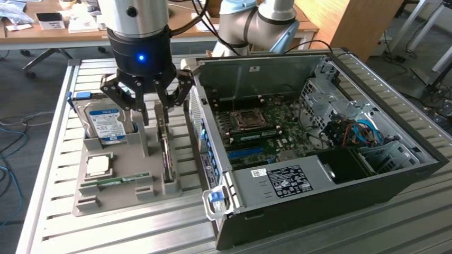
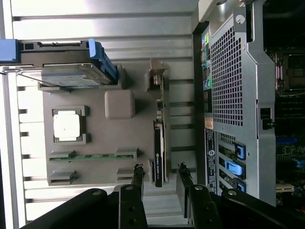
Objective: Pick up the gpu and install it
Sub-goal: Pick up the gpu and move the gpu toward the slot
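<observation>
The robot's claw (image 1: 156, 114) hangs with its fingers spread apart, gripping nothing. In the wrist view the claw (image 2: 160, 179) has one finger on each side of the gpu (image 2: 159, 148), with gaps visible between the fingers and the card. The gpu (image 1: 166, 153) stands on its edge in a slot of a grey holder tray (image 1: 127, 196), just beside the open computer case (image 1: 318, 159). The same tray carries a hard drive (image 1: 106, 121) with a blue and white label, a square processor chip (image 1: 99, 165) and a narrow green memory stick (image 1: 113, 181). Tray and case sit on a slatted metal surface (image 1: 141, 227).
</observation>
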`<state>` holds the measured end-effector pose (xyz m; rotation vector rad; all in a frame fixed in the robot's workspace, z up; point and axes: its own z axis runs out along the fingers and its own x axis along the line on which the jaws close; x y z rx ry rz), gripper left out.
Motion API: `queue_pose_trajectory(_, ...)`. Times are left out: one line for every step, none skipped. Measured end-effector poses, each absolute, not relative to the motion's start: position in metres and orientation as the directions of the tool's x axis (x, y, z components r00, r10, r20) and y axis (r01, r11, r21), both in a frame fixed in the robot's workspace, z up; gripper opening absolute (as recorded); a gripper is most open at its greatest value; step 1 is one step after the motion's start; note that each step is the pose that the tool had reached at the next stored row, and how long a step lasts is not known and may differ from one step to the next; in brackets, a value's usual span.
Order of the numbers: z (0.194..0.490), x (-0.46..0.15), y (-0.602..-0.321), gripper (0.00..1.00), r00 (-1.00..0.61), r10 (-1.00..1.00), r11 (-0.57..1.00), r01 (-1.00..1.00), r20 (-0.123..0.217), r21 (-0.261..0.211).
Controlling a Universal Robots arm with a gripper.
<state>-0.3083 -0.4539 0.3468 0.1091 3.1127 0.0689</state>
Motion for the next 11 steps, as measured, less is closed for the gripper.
queue_pose_trajectory(0.3465,-0.3083,-0.4539,0.42,-0.997,0.071,0.997,0.069,-0.025,0.045)
queue_pose_trajectory(0.3462,-0.3083,-0.4539,0.42,-0.997,0.071,0.997,0.069,-0.025,0.045)
queue_pose_trajectory(0.3459,-0.3083,-0.4539,0.42,-0.997,0.071,0.997,0.069,-0.025,0.045)
queue_pose_trajectory(0.3456,-0.3084,-0.4539,0.42,-0.997,0.071,0.997,0.069,-0.025,0.045)
queue_pose_trajectory(0.3452,-0.3083,-0.4539,0.42,-0.997,0.071,0.997,0.069,-0.025,0.045)
queue_pose_trajectory(0.3448,-0.3083,-0.4539,0.42,-0.997,0.071,0.997,0.069,-0.025,0.045)
queue_pose_trajectory(0.3443,-0.3083,-0.4539,0.42,-0.997,0.071,0.997,0.069,-0.025,0.045)
queue_pose_trajectory(0.3437,-0.3083,-0.4539,0.42,-0.997,0.071,0.997,0.069,-0.025,0.045)
queue_pose_trajectory(0.3429,-0.3083,-0.4539,0.42,-0.997,0.071,0.997,0.069,-0.025,0.045)
queue_pose_trajectory(0.3422,-0.3083,-0.4539,0.42,-0.997,0.071,0.997,0.069,-0.025,0.045)
queue_pose_trajectory(0.3414,-0.3083,-0.4539,0.42,-0.997,0.071,0.997,0.069,-0.025,0.045)
